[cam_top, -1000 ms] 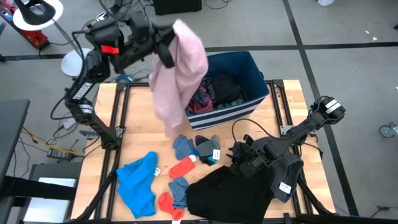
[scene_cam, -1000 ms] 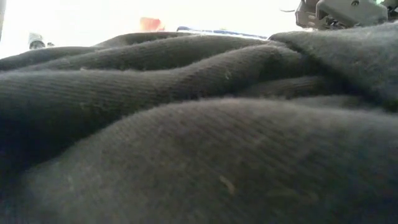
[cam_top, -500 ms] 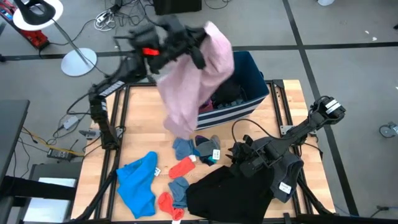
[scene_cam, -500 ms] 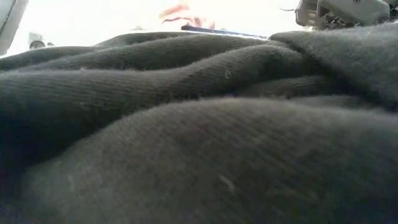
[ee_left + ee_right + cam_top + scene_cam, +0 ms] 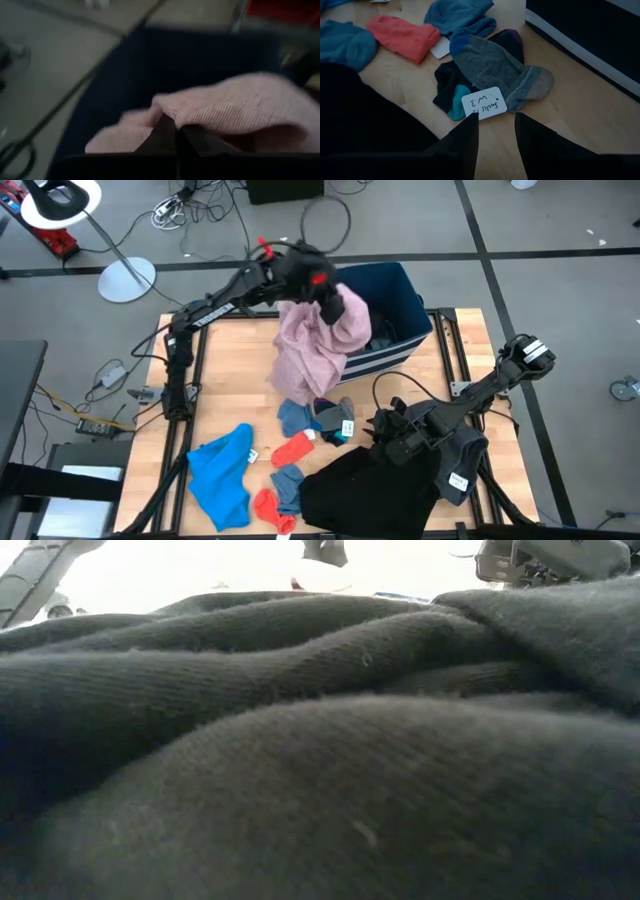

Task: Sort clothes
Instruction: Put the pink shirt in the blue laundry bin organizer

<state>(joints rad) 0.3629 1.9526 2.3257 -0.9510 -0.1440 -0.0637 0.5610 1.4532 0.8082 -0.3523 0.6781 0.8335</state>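
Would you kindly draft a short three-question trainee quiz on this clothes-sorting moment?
1. True or false: the left gripper holds the pink knit garment over the navy fabric bin with white stripes.
2. Which lies nearest the right gripper: (a) the bright blue garment, (b) the grey sock with a white handwritten tag, (c) the red-orange sock?
3. Fill in: the right gripper's fingers stand ____.

Key: 1 true; 2 b; 3 open.

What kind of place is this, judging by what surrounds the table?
Probably a robotics lab or workshop: a bare grey floor with loose cables, a lamp stand and a wooden table framed with metal rails.
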